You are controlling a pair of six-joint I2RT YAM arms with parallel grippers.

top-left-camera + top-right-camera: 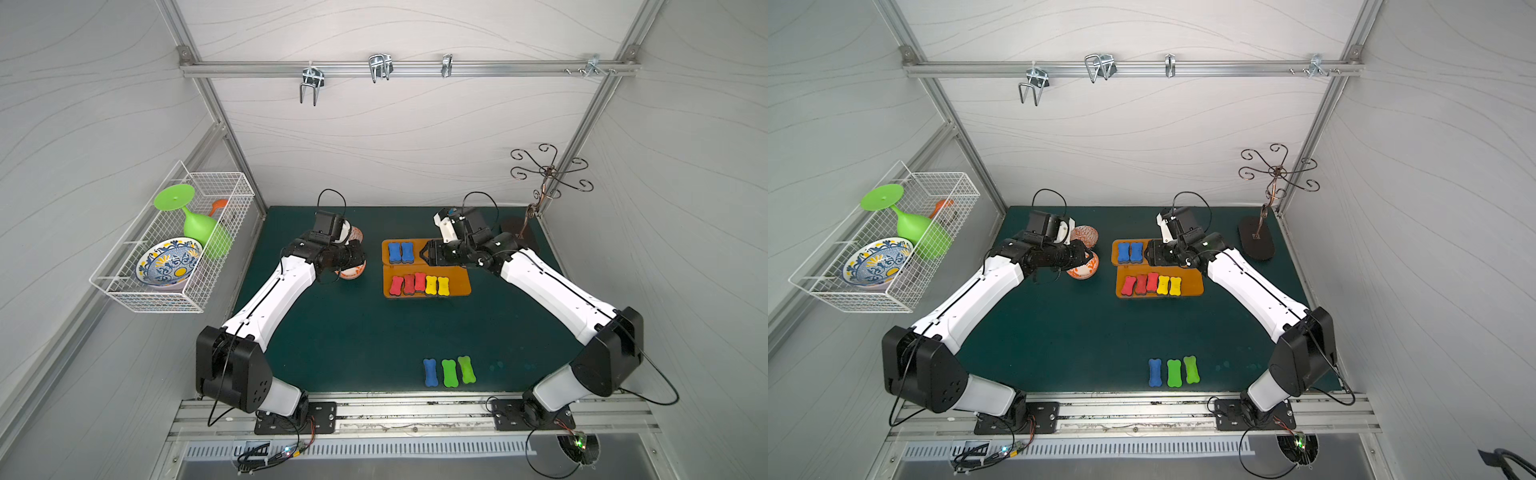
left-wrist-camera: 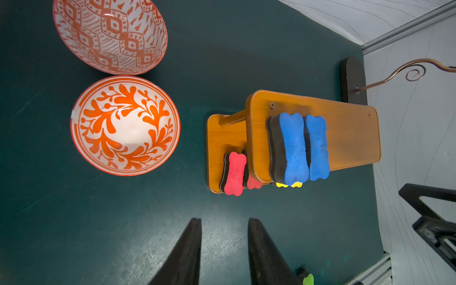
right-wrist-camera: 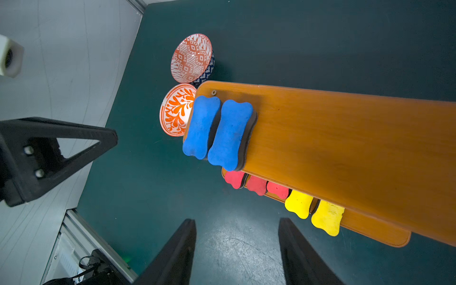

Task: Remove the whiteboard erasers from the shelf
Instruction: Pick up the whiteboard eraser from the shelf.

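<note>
The orange two-tier shelf [image 1: 457,286] [image 1: 1192,286] stands right of the mat's middle. Two blue whiteboard erasers [image 1: 401,252] [image 2: 293,148] [image 3: 230,134] lie side by side on its upper board. Three red erasers [image 1: 409,284] [image 3: 256,185] and two yellow ones [image 1: 437,286] [image 3: 298,203] lie on the lower board. One blue eraser [image 1: 430,372] and two green ones [image 1: 457,371] lie on the mat near the front edge. My right gripper [image 1: 424,252] [image 3: 237,220] hovers open and empty over the upper board, just right of the blue pair. My left gripper [image 1: 360,257] [image 2: 224,219] hangs open and empty above the bowls.
Two orange-patterned bowls [image 2: 125,125] [image 2: 111,34] sit left of the shelf, under my left wrist. A white wire basket [image 1: 124,291] on the left wall holds a green glass and a blue-yellow bowl. A curly metal stand [image 1: 1256,243] occupies the back right corner.
</note>
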